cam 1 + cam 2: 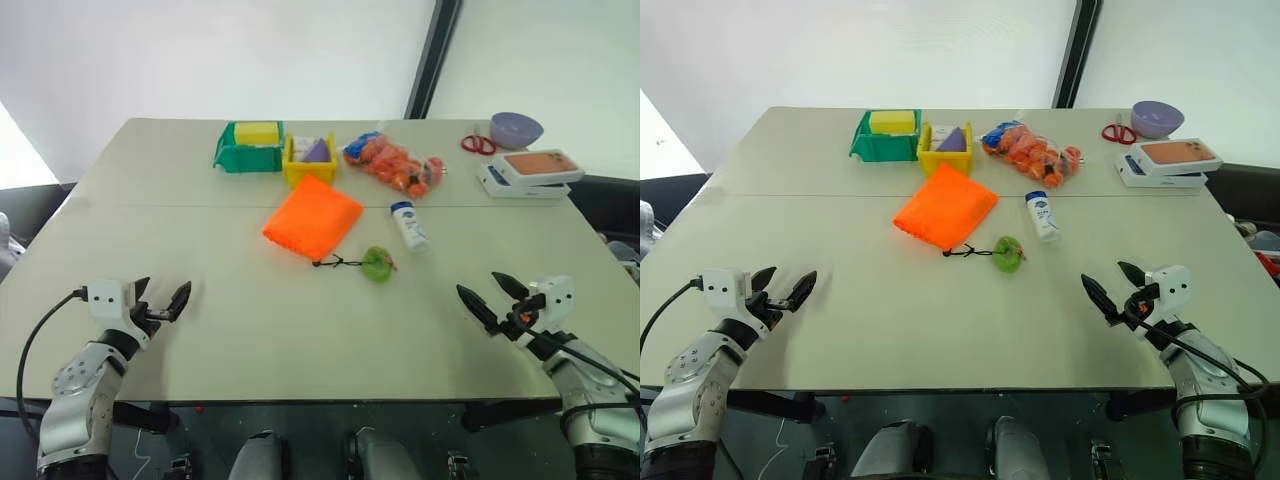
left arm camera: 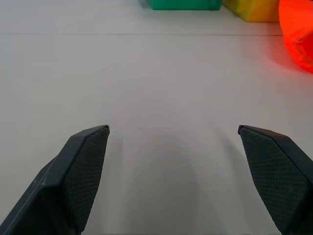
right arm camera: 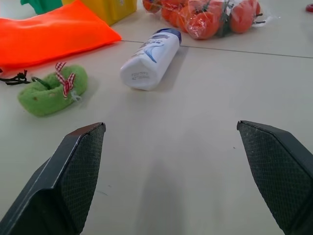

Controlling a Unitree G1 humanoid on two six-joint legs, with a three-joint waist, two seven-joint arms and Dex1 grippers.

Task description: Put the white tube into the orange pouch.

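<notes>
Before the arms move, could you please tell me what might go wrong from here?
The small white plastic tube lies on its side, so it may roll when nudged. The bright orange cloth pouch lies flat with no opening visible, so insertion could fail. The green fuzzy toy beside the cord sits near the tube and may snag the open right gripper.

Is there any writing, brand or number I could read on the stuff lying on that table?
None can be read.
White tube: bluish printing on its body and small grey marks on its flat end, too blurred to read.
White boxes: no lettering legible.
Clear bag of orange pieces: no label legible.
</notes>
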